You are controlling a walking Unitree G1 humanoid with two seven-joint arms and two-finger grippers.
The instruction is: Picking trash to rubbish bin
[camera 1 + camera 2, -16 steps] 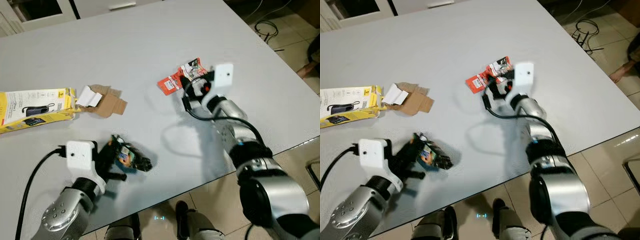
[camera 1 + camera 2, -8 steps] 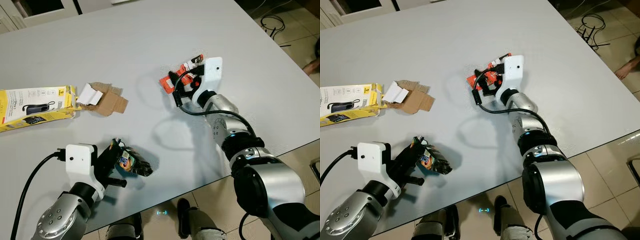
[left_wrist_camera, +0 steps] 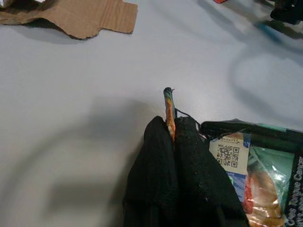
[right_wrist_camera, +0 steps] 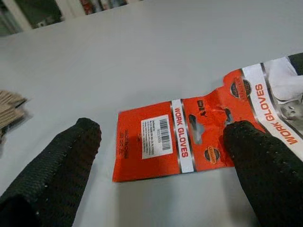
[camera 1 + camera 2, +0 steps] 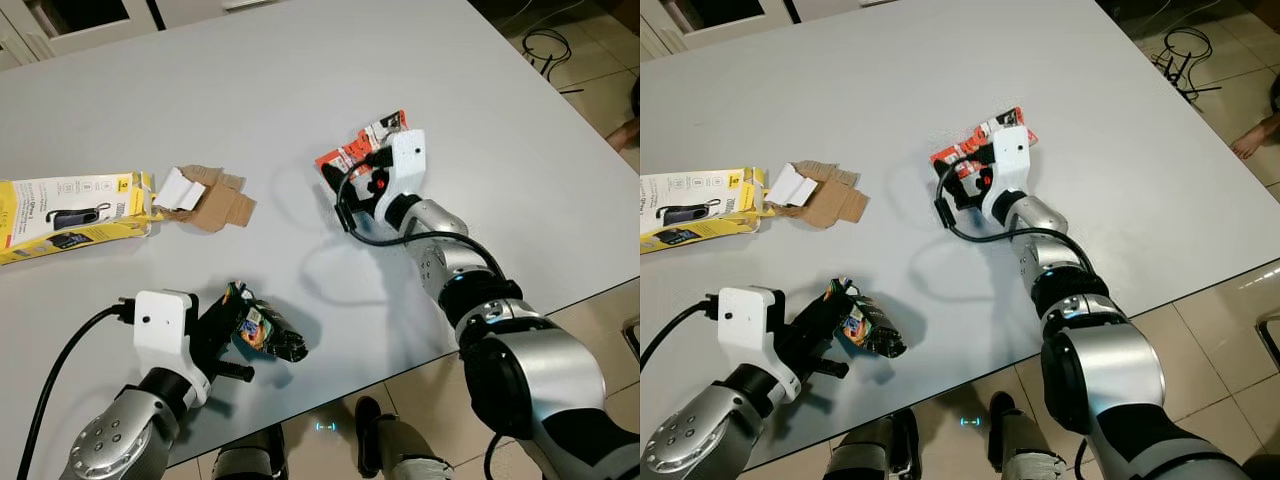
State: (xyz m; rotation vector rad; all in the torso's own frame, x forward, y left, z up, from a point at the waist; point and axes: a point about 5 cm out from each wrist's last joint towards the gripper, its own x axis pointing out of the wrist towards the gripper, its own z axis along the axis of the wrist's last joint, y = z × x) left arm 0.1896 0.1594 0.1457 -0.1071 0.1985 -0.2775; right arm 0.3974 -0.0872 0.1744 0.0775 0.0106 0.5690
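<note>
A: R gripper [image 4: 161, 161]?
B: Fingers wide, straddling orange glove card [image 4: 189, 137] on table [image 5: 300, 80]; one tip on it.
A: L gripper [image 3: 174, 130]?
B: Pinched tight on snack bag [image 5: 262, 332] edge.

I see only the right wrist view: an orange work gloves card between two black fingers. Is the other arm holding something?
Observer: Yes. The left gripper is shut on a snack wrapper, near the table's front edge.
Operator: What other trash lies on the table?
Observer: A yellow box at the robot's far left, with torn cardboard beside it.
Operator: Is my right gripper closed on the card?
Observer: No. It is open, with the glove card flat on the table; one finger overlaps its edge.
</note>
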